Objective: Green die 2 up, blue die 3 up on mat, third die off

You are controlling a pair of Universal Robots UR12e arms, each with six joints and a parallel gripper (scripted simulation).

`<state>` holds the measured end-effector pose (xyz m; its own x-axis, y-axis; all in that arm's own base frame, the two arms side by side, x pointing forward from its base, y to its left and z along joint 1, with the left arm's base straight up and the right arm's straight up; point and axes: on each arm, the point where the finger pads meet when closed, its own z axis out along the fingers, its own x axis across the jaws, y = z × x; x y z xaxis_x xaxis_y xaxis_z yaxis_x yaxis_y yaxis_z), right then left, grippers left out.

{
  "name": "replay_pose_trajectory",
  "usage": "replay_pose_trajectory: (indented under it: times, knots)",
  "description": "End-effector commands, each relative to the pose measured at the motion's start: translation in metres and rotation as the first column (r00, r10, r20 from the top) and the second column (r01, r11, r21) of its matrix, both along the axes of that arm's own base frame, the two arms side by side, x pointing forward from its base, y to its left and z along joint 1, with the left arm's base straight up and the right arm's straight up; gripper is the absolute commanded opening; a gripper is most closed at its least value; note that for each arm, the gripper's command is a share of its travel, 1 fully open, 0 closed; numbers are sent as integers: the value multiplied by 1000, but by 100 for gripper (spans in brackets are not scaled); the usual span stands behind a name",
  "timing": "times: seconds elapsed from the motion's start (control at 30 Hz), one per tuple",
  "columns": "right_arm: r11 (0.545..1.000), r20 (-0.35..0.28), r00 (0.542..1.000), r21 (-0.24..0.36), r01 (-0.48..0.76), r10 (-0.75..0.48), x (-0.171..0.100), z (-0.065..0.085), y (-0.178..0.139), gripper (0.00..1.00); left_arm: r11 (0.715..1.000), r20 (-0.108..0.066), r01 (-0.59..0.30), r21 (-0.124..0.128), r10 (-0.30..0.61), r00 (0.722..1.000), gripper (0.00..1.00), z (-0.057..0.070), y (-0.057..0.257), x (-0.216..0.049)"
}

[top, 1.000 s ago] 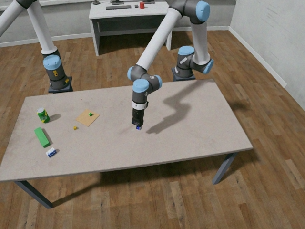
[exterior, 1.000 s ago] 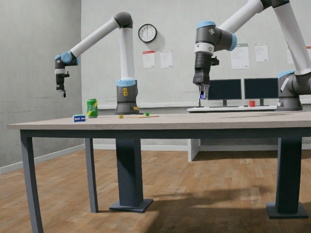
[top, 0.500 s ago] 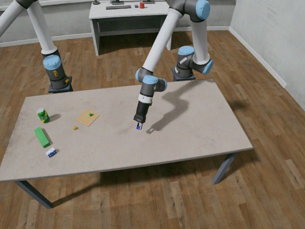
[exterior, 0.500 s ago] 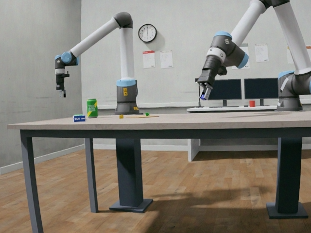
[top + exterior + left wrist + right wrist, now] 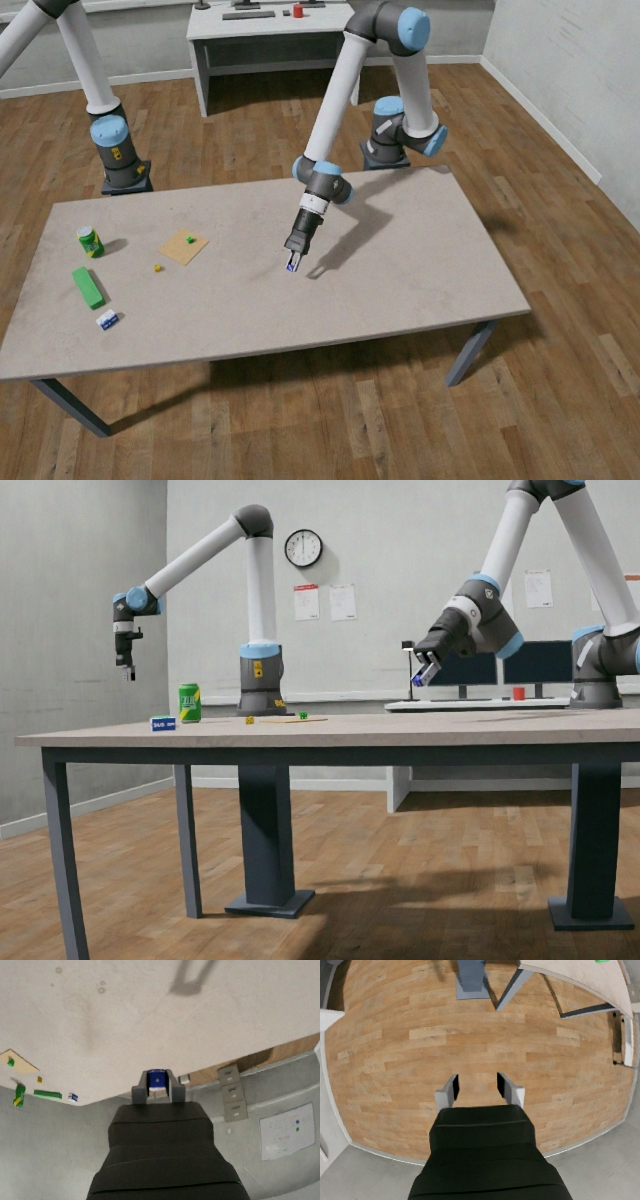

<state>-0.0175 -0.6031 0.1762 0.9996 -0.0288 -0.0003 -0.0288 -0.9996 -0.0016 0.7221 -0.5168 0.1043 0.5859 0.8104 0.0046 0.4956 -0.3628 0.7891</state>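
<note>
Over the table, the left gripper (image 5: 293,261) (image 5: 427,673) (image 5: 157,1077) tilts forward, clamped on the blue die. The right gripper (image 5: 128,674) (image 5: 478,1081) points straight down, fingers wide apart.

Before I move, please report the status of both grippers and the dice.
Left fingers shut on blue die, above table. Right fingers open. Green die on mat, yellow die off it.
</note>
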Motion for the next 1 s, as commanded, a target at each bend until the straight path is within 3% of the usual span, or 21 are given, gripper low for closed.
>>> replay_pose_trajectory:
  times: [0.0, 0.03, 0.23, 0.4, 0.53, 0.97]
  knots:
    - [1000, 0, 1000, -2, 0, 0, 0, 1, -1, 100, 1000, 37, 0, -30, 1, 999, 40, 3, -1, 1]
    - [1000, 0, 1000, -2, 0, 0, 0, 1, -1, 100, 1000, 37, 0, -30, 1, 999, 40, 3, -1, 1]
    - [1000, 0, 1000, -2, 0, 0, 0, 1, -1, 100, 997, 100, 2, -77, 5, 995, 40, 3, -2, 1]
    - [1000, 0, 1000, -2, 0, 0, 0, 1, -1, 100, 995, 127, 4, -97, 9, 992, 40, 3, -1, 0]
    - [1000, 0, 1000, -2, 0, 0, 0, 1, -1, 100, 995, 135, 4, -103, 10, 991, 40, 3, 0, 0]
    - [1000, 0, 1000, -2, 0, 0, 0, 1, -1, 100, 995, 137, 4, -104, 10, 991, 40, -1, 0, 0]
